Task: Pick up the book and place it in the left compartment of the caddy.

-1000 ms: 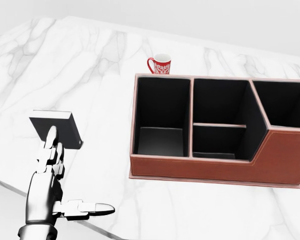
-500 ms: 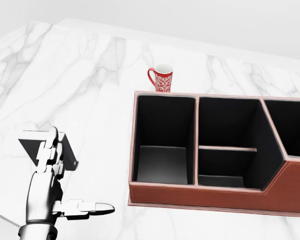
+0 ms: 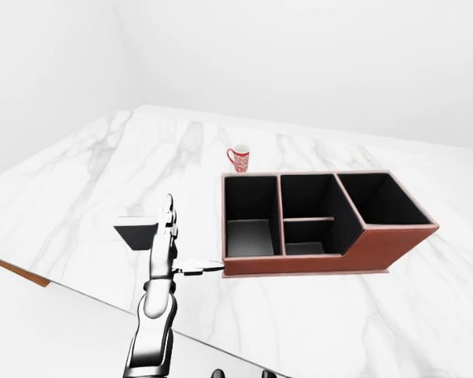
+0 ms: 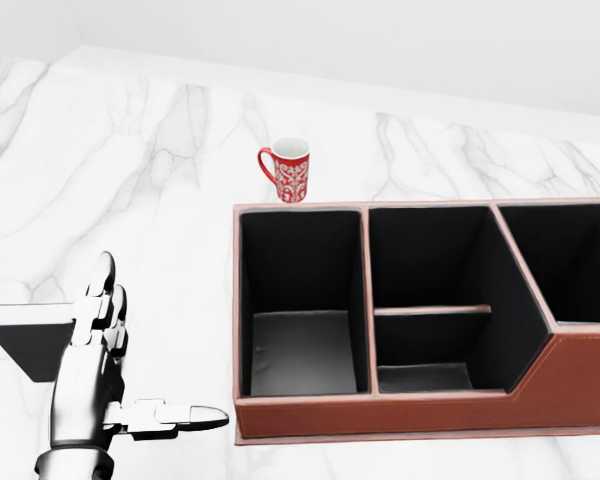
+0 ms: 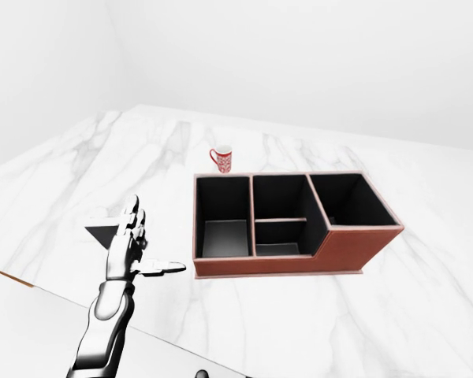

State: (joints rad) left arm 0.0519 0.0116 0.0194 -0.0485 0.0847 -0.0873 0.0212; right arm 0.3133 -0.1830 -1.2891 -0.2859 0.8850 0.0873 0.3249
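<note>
The left hand [image 4: 90, 385] is raised on an upright forearm, its fingers [image 4: 100, 290] straight and pointing up, thumb stretched sideways to the right.

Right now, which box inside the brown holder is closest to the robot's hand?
The tall compartment at the head view's left end of the caddy. It sits nearest the left hand; the split middle compartment and the right one lie farther away.
</note>
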